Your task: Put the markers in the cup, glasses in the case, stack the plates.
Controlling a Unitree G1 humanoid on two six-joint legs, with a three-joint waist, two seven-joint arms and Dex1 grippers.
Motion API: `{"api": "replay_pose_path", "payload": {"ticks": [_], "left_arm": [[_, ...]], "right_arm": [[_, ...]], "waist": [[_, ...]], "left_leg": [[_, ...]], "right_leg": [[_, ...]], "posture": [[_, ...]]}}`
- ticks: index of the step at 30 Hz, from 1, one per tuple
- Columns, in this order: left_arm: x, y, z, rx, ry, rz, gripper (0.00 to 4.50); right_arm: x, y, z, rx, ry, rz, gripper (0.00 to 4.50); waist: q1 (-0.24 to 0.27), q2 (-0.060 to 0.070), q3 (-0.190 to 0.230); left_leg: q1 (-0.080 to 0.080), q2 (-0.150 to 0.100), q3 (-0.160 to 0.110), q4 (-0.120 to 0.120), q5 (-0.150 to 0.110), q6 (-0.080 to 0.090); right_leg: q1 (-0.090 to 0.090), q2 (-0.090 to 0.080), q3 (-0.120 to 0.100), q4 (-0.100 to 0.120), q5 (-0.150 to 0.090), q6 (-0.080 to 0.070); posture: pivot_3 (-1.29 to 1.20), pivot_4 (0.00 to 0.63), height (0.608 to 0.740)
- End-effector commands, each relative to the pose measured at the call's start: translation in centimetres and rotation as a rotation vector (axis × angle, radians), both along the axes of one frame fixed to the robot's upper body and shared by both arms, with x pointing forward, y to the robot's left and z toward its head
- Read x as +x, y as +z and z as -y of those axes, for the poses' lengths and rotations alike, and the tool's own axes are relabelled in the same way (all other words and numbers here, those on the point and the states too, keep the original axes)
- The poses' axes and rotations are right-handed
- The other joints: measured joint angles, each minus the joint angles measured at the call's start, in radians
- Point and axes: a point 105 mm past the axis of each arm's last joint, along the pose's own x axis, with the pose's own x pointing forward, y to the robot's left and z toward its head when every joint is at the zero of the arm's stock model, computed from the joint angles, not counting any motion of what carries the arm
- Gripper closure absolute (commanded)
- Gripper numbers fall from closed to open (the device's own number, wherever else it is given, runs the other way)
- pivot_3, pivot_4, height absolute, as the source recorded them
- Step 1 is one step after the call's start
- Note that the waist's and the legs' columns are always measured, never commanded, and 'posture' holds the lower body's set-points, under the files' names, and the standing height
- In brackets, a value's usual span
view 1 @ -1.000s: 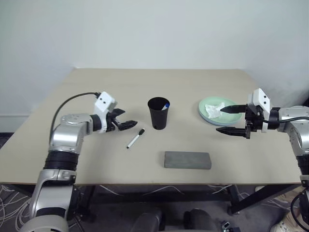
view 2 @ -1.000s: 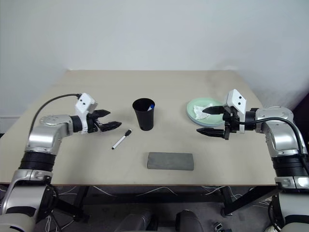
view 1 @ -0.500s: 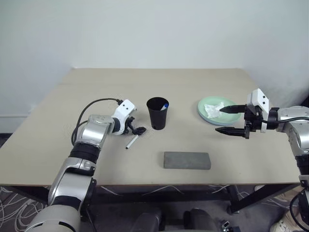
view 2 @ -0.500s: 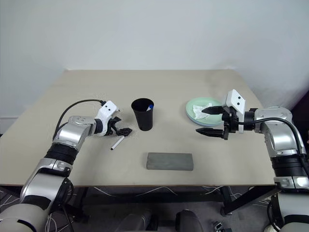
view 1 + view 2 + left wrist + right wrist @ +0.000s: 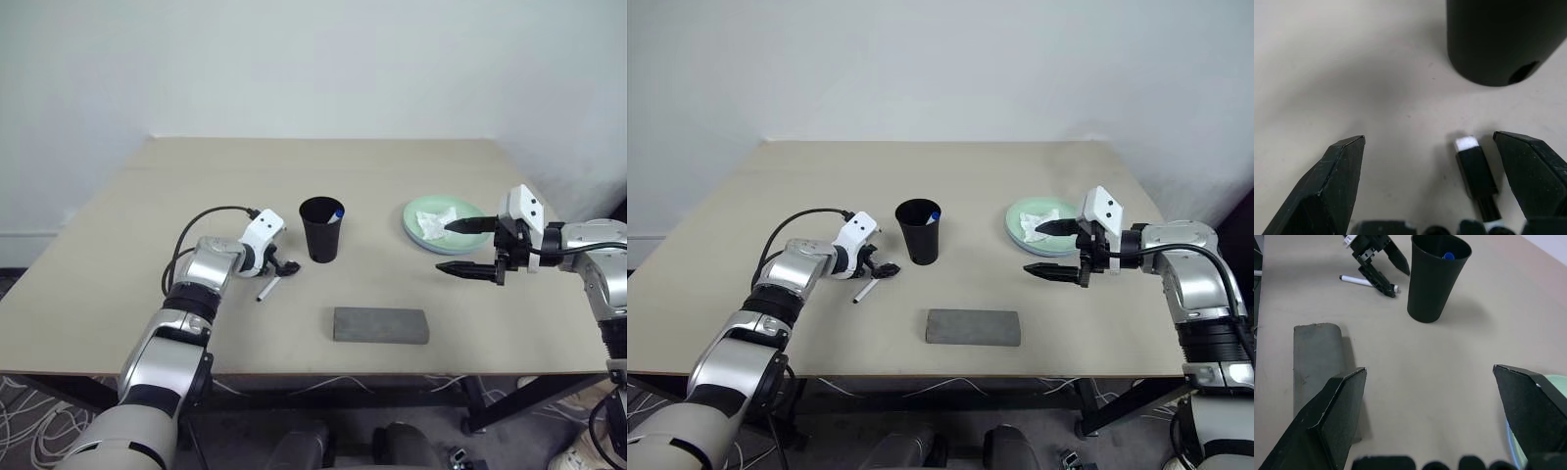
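near the middle of the desk (image 5: 147, 225) stands the cup (image 5: 321, 229), black, upright, with the blue-capped marker (image 5: 338, 212) inside, its cap showing at the rim. all places below are taken from this cup.

just to the cup's left and a little nearer the robot, the black-capped marker (image 5: 267, 288) lies flat on the desk. left tool (image 5: 284, 264) is down over its capped end, fingers spread wide; in the left wrist view the black cap (image 5: 1476, 171) sits between the two fingers (image 5: 1332, 186), closer to one of them, not gripped.

in front of the cup, toward the robot, lies the case (image 5: 380, 325), grey, flat, lid shut.

to the cup's right, well apart, the plates (image 5: 423, 233) sit stacked, mint green over light blue, with a crumpled white tissue (image 5: 433, 221) on top.

right tool (image 5: 468, 247) hovers at the plates' near right edge, fingers wide apart, holding nothing.

glasses: cannot tell where they are.
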Motion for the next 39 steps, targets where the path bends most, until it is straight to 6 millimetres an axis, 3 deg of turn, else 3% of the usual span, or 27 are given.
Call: {"api": "replay_pose_path", "payload": {"ticks": [1,4,12,19,26,31,35,39], "left_arm": [[0.7,1.2,0.4,0.013,-0.007,0.014,0.21],[0.5,0.8,0.2,0.031,0.001,-0.013,0.95],[0.0,0.1,0.4,0.058,-0.023,-0.051,3.75],[1.0,2.5,-0.5,0.029,0.003,0.02,3.75],[3.0,9.0,-3.5,-0.049,0.117,0.19,3.75],[3.9,12.6,-3.9,-0.115,0.148,0.293,3.75],[3.9,12.5,-3.8,-0.108,0.143,0.28,3.75],[3.3,9.8,-3.0,-0.068,0.099,0.227,3.75]], "right_arm": [[0.0,1.5,-0.5,0.012,0.019,0.059,0.0],[0.0,1.4,-0.6,0.009,0.02,0.06,0.0],[0.1,1.4,-0.8,0.007,0.025,0.061,0.0],[0.1,1.4,-0.7,0.004,0.027,0.062,0.0],[0.2,1.5,-0.7,-0.001,0.028,0.066,0.0],[0.3,1.6,-0.8,-0.003,0.034,0.068,0.0],[0.3,1.5,-0.9,-0.005,0.038,0.068,0.0],[0.3,1.5,-1.0,-0.004,0.042,0.068,0.0]], "waist": [[0.0,0.0,0.0],[0.0,0.0,0.0],[-0.001,0.0,0.0],[-0.001,0.0,0.0],[0.003,-0.001,0.0],[0.004,-0.001,0.0],[0.002,-0.001,0.0],[0.002,-0.001,0.0]], "left_leg": [[0.0,0.0,0.0,0.0,0.0,0.0],[0.0,0.0,0.0,0.0,0.0,0.0],[0.001,0.001,0.0,0.001,0.0,0.0],[0.001,0.001,0.0,0.001,0.0,0.0],[-0.002,0.001,-0.001,0.001,0.0,0.0],[-0.001,0.0,0.0,0.001,0.0,0.0],[-0.001,0.0,0.0,0.001,0.0,0.0],[-0.001,0.0,0.0,0.001,0.0,0.0]], "right_leg": [[0.0,0.0,0.0,0.0,0.0,0.0],[0.0,0.0,0.0,0.0,0.0,0.0],[0.002,0.0,-0.001,0.001,0.0,0.0],[0.001,0.0,-0.001,0.001,0.0,0.0],[-0.002,0.0,-0.001,0.0,0.0,0.0],[0.0,-0.001,-0.002,-0.001,0.0,0.0],[-0.001,0.0,-0.001,0.0,0.0,0.0],[-0.001,0.0,-0.001,0.0,0.0,0.0]], "posture": [[0.0,0.0,0.739],[0.0,0.0,0.739],[0.0,0.0,0.739],[0.0,0.0,0.739],[0.0,0.0,0.739],[0.0,0.0,0.739],[0.0,0.0,0.739],[0.0,0.0,0.739]]}}
